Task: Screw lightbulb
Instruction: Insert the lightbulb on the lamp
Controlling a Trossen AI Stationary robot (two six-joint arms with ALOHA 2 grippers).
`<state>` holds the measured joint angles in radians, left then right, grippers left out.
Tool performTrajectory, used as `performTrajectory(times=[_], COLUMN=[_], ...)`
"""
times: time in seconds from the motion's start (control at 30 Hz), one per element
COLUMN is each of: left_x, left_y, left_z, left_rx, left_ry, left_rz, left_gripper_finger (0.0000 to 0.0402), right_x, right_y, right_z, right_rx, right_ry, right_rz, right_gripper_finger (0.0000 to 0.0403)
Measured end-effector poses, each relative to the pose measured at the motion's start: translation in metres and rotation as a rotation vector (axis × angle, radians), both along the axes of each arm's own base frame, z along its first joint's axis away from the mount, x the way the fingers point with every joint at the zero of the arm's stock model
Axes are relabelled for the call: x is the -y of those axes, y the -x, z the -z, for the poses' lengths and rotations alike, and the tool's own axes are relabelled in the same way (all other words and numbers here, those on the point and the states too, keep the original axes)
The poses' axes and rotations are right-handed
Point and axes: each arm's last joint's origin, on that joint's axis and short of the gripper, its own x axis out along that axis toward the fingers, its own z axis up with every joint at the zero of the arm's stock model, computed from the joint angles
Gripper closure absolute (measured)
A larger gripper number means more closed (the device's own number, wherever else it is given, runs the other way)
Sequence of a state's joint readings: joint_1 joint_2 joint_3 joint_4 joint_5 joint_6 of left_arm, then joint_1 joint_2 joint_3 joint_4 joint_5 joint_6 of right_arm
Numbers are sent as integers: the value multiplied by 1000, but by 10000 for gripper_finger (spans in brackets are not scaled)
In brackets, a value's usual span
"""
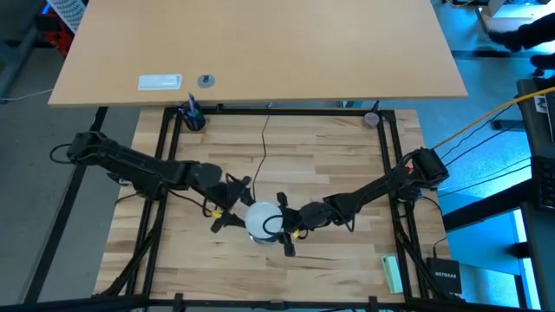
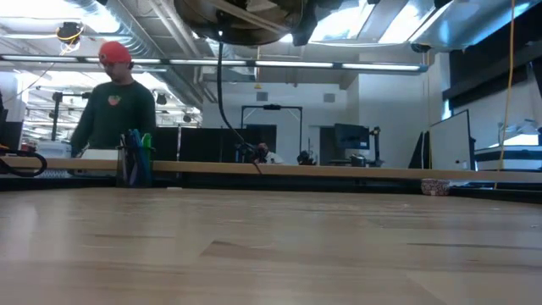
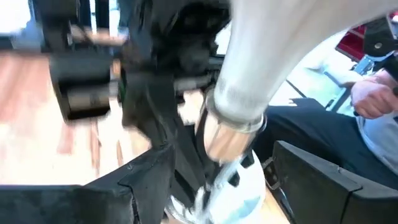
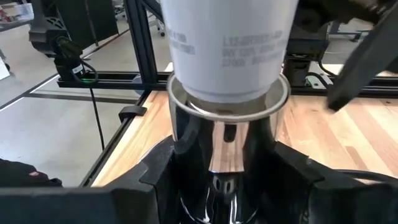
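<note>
Seating of the lightbulb (image 1: 257,218) in the socket (image 4: 227,134) is the step judged to be in hand, and it is being done in the air above the wooden desk (image 1: 338,160), near its front middle. The bulb's white neck is seen in the right wrist view sitting down inside the shiny socket's rim, upright and apparently square to it.

The right gripper (image 1: 292,232) is clenched round the silver socket body, so the socket is held as the fixed part. The left gripper (image 1: 227,206) lies just beside the globe with its jaws released and spread; no contact with the bulb can be made out.

For the turn to go well, the globe should be retaken at its widest part, lightly, and the twist kept in line with the socket's axis. A tilted bulb would be expected to cross-thread. The socket's hold should not be loosened while the turning is done, and the thin black cord (image 1: 264,139) should be kept slack.
</note>
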<state>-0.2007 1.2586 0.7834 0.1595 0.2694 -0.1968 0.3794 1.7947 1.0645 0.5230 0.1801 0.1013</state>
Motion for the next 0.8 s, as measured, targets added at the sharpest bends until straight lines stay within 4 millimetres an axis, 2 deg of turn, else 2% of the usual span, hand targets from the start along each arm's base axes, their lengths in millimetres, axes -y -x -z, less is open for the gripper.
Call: performTrajectory(times=[0.13, 0.33, 0.53, 0.8], left_x=[-3, -5, 16, 50], left_y=[0, 5, 14, 27], left_z=[1, 4, 7, -10], left_rx=[-19, -106, -127, 92], left_ry=[2, -5, -31, 49], left_rz=[-24, -275, -397, -723], left_gripper_finger=[143, 150, 160, 161], right_x=[1, 11, 22, 29], right_y=[0, -2, -5, -6], right_z=[0, 5, 8, 8], right_rx=[-1, -43, -63, -60], right_ry=[9, -8, -4, -5], right_rz=[50, 145, 240, 294], right_gripper_finger=[223, 223, 223, 223])
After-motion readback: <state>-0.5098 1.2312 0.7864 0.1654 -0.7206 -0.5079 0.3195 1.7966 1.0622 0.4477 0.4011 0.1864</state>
